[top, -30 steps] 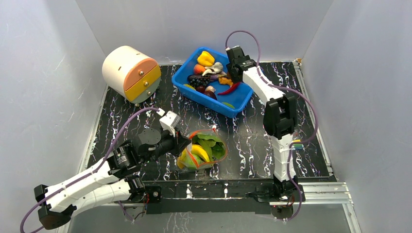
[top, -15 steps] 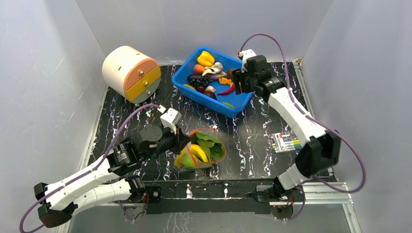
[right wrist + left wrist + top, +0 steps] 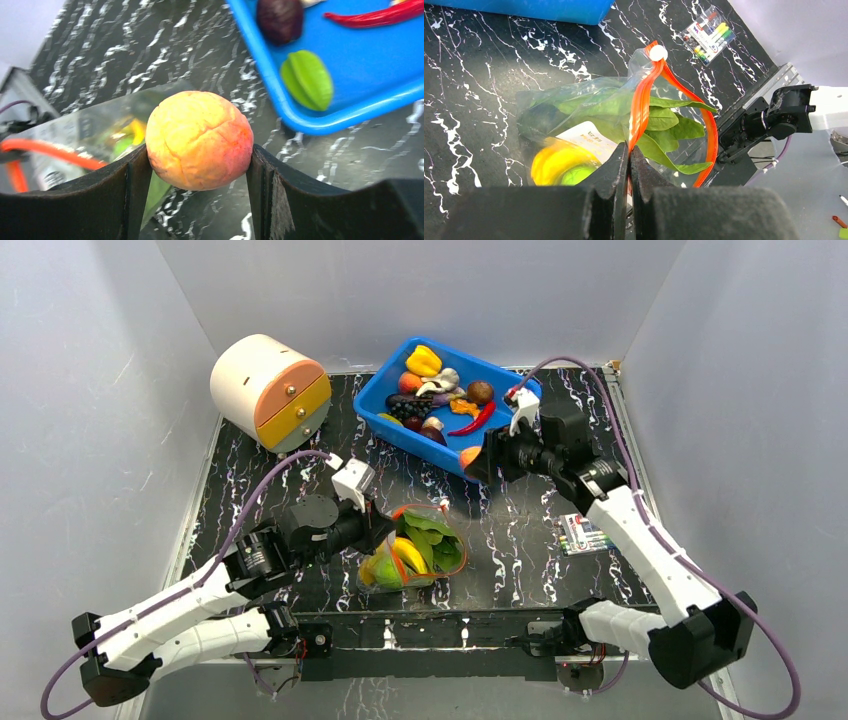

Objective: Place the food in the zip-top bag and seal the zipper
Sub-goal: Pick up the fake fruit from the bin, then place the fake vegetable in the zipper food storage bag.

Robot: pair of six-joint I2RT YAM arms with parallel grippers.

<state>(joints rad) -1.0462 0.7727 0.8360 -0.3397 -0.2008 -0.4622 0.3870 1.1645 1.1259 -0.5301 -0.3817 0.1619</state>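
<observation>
Peach: looks like rigid moulded plastic, so probably light. It's round and smooth and could squirt out if gripped off-centre. Right hand has it clamped across the widest part, one finger on each side, which looks a sound hold. It's in the air just off the near rim of the blue bin, with the bin behind the hand and the bag ahead and lower.

Zip-top bag: thin floppy film with no shape of its own. I'd expect the mouth to collapse if released. Left hand is pinched tight on the orange-red zipper at the lip nearest it. The other lip bows away from the hand, so the mouth gapes. A white slider knob sits at the far end of the strip. Just beyond the fingertips, inside the bag, are green leaves, a banana and a lime.

My read: release from straight over the gap. The bag is already fairly full, so the peach may roll off the leaves.

Table: black marbled top that looks slick, so the bag would likely slide if nudged. A marker pack lies past the bag from the left hand. A drum-shaped drawer unit sits farther out to that hand's left, well apart. Grey walls close in the sides and back.
</observation>
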